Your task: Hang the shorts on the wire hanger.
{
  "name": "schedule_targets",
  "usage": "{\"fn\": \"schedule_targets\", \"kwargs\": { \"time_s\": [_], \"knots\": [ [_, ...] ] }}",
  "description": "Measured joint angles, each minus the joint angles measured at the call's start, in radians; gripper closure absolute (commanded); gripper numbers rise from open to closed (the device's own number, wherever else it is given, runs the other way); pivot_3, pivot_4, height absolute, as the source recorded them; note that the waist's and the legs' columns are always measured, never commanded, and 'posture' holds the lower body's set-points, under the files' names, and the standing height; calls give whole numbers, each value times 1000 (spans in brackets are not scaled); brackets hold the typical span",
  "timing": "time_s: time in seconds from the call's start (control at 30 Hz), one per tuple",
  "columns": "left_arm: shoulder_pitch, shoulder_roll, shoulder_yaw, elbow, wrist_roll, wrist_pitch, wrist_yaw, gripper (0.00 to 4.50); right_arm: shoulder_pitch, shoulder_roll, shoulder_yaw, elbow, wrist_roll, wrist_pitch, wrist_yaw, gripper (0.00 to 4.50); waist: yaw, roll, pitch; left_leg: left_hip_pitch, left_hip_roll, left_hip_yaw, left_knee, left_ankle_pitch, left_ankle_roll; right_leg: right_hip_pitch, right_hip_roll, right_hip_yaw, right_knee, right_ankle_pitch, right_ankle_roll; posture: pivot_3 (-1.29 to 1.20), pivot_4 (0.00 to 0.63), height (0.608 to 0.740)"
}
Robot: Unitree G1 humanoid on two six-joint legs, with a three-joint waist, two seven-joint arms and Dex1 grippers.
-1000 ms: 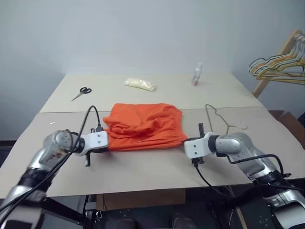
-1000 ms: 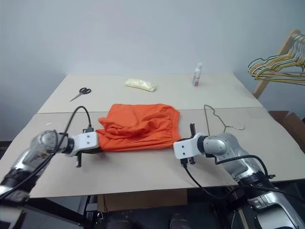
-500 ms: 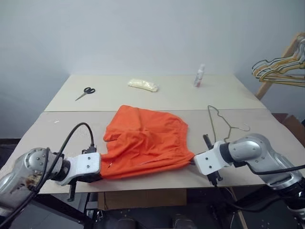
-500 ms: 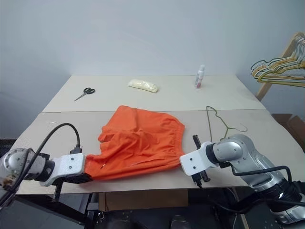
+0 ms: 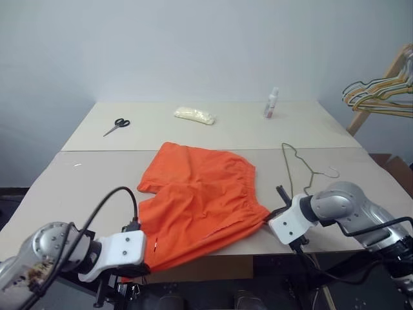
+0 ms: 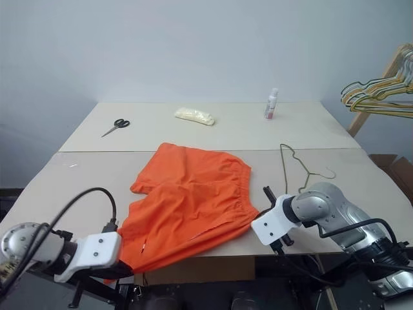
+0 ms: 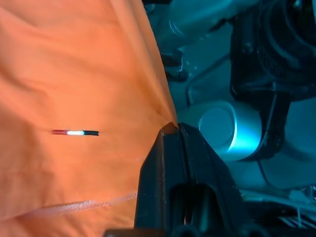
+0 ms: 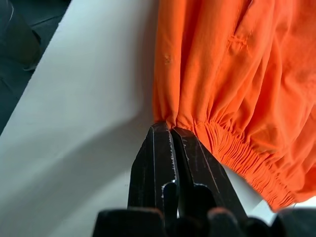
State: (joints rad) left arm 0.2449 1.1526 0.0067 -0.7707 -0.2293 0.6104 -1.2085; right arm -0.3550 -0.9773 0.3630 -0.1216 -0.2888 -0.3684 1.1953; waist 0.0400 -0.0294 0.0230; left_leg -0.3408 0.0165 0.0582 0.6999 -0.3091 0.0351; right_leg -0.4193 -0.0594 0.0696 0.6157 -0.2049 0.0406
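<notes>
The orange shorts (image 5: 200,203) lie spread on the table, and their near left corner is drawn over the front edge. My left gripper (image 7: 170,129) is shut on that corner's hem, just off the table edge (image 5: 147,263). At the near right, my right gripper (image 8: 172,129) is shut on the end of the gathered waistband, low over the table (image 5: 268,217). The wire hanger (image 5: 298,169) lies flat to the right of the shorts, its hook pointing right, a little beyond my right gripper and apart from it.
At the back of the table (image 5: 77,194) are scissors (image 5: 116,124), a white packet (image 5: 193,115) and a small bottle (image 5: 271,103). A wooden rack with a bunch of hangers (image 5: 377,95) stands past the table's right side. The front edge is close under both grippers.
Both grippers pulled the shorts toward the front edge, the left one farther, past the edge. The bunched fabric has stretched out flatter and slanted.
</notes>
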Motion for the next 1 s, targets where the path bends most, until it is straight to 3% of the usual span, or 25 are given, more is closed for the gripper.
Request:
{"fn": "schedule_targets", "kwargs": {
  "time_s": [0.2,0.23,0.33,0.43,0.53,0.7,0.77,1.0],
  "knots": [
    [-21,-1,-44,-35,-28,-4,9,4462,-14,-13,4,46,-7,-89,-1,4500,-2,0,0,0,0,0,-1,0,0,-1,0,1,0,1,-3,111,0,740],
    [-27,-1,-48,-40,-33,-5,7,4500,-16,-13,4,54,-8,-98,0,3985,-2,0,0,0,0,1,-1,0,0,0,0,1,0,1,-3,111,0,740],
    [-50,1,-50,-38,-48,-35,-8,3868,-18,-13,11,65,-5,-127,5,3248,-2,-1,0,2,0,1,-1,0,0,1,0,1,0,0,-3,112,0,740],
    [-46,-6,-25,-14,-94,-66,-37,2901,-15,-19,11,61,31,-116,36,2167,-3,-1,1,2,1,1,-1,0,0,0,0,1,1,0,-3,114,0,740],
    [-22,-5,80,41,-153,-113,-101,1938,0,-26,-25,32,137,-30,58,1146,-3,-1,2,3,1,0,-2,0,0,0,0,1,2,-1,-4,119,0,740],
    [-14,-15,256,196,-209,-198,-184,354,4,-36,-178,24,275,242,32,1140,-2,0,3,3,1,0,-2,0,0,0,0,1,3,-2,-3,114,0,740],
    [-63,-54,281,229,-252,-196,-174,354,-19,-19,-216,36,275,386,-20,1140,0,-1,3,3,1,0,-1,0,0,0,0,1,3,-2,-3,109,0,740],
    [-353,-263,176,289,-283,-171,37,354,-181,323,-334,201,276,1086,-427,1140,-1,-3,1,2,-2,0,-2,1,-1,-1,1,1,7,6,-4,89,0,740]
  ]
}}
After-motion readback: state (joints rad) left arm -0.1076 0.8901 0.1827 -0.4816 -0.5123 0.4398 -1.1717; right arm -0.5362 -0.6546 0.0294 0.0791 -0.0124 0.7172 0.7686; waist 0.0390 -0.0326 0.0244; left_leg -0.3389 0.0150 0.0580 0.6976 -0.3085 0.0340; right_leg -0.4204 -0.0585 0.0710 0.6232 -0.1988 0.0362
